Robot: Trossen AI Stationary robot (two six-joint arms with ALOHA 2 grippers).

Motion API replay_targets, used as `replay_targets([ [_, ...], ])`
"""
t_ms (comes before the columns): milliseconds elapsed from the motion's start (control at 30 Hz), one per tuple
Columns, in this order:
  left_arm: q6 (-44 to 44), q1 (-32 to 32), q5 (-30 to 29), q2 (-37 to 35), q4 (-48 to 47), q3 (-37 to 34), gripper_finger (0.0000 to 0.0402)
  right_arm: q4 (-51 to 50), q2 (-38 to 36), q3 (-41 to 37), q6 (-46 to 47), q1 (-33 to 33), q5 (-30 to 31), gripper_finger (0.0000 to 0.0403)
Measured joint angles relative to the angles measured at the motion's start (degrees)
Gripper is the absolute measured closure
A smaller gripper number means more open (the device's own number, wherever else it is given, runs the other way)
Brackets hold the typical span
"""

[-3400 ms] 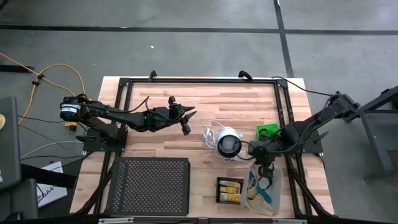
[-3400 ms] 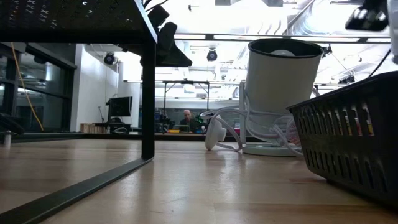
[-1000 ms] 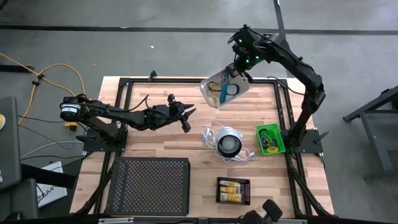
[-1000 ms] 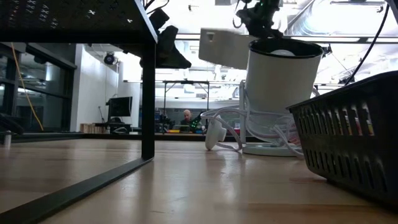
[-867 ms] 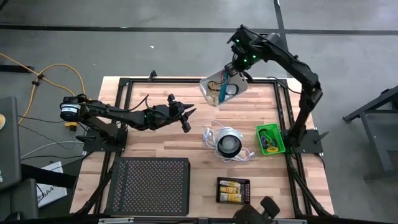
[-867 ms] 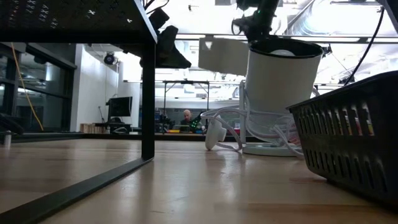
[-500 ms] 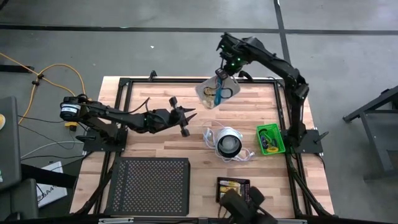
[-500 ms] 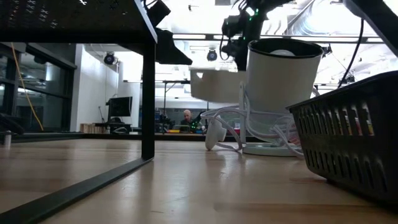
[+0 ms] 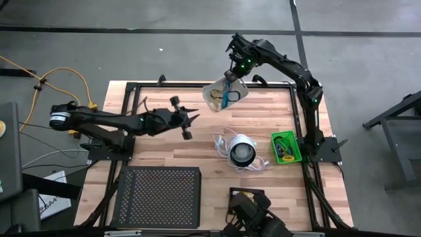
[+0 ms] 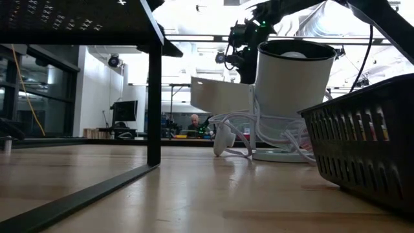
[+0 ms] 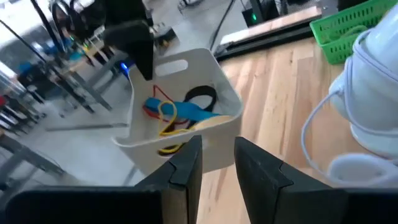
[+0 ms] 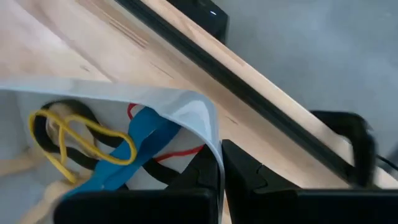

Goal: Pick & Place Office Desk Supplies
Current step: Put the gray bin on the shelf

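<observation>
My right gripper [image 9: 231,79] is shut on a clear-white tray [image 9: 223,95] above the table's far middle. In the tray lie office desk supplies: blue, yellow, black and red loops [image 11: 180,115], also visible in the right wrist view as loops [image 12: 93,149]. In the low view the tray [image 10: 223,97] hangs above the tabletop. My left gripper [image 9: 186,122] hovers left of the tray, pointing at it, open with nothing between its fingers [image 11: 186,165]. My right gripper pinches the tray's rim wall [image 12: 213,152], one finger [image 12: 202,177] on the inner side and one outside. It comes from above, slanting down. The tray hangs below the fingers, tilted and clear of the table.
A round white-and-black object with a white cord [image 9: 241,151] stands mid-table, a green tray [image 9: 286,146] at its right. A black perforated platform [image 9: 158,196] fills the near left. A black basket [image 10: 369,142] sits near right, partly covered from above by a dark object [image 9: 253,212].
My right gripper has moved from the table's near right to its far middle with the tray, which stays clear of the table. My left gripper has risen a little, drawn back toward the left edge and rolled about its own axis.
</observation>
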Motion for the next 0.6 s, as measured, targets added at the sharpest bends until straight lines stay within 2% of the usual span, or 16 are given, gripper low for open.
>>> replay_targets([
  [200, -5.0, 2.6, 1.9, -6.7, -14.9, 3.1, 0.0313, 3.6, 0.0, 0.0, 2.2, 0.3, -4.0, 0.04],
  [400, -5.3, 3.3, 2.0, -9.1, -16.8, 3.5, 0.0313, 5.8, 0.0, 0.0, 6.0, 2.3, -6.6, 0.04],
  [600, -7.6, 2.6, 2.0, -9.2, -17.5, 3.5, 0.0313, 7.4, 1.8, 0.0, 6.5, 5.0, -5.2, 0.04],
])
